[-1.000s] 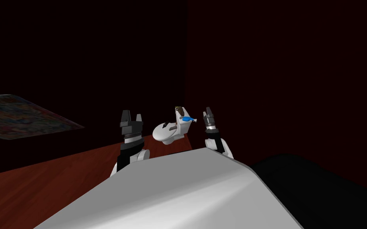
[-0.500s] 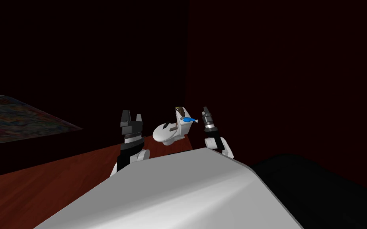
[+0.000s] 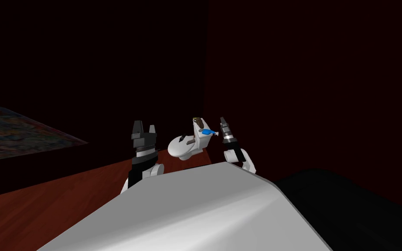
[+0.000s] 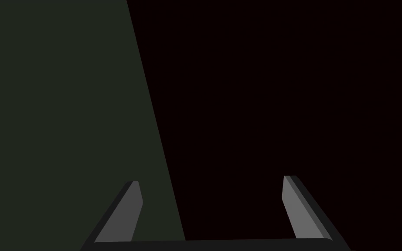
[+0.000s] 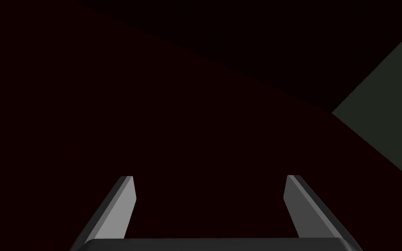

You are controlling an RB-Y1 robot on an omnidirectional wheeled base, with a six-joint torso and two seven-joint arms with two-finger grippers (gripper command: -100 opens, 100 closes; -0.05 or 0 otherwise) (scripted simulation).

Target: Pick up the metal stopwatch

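Observation:
In the head view a white toilet stands by the dark wall corner. On its tank lie a small brown-and-grey thing, too small to name for sure, and a blue thing. My right gripper is raised just right of the tank, close to the blue thing; its wrist view shows the right gripper open with nothing between the fingers. My left gripper is held up left of the toilet bowl, and the left gripper is open and empty too.
A reddish wooden floor runs in front of the toilet. A patterned picture hangs on the wall far off to the left. Dark walls meet in a corner right behind the toilet.
My right gripper has shifted a little to the left, closer to the toilet tank. The view has turned slightly, so the picture sits further left. The left arm has not moved.

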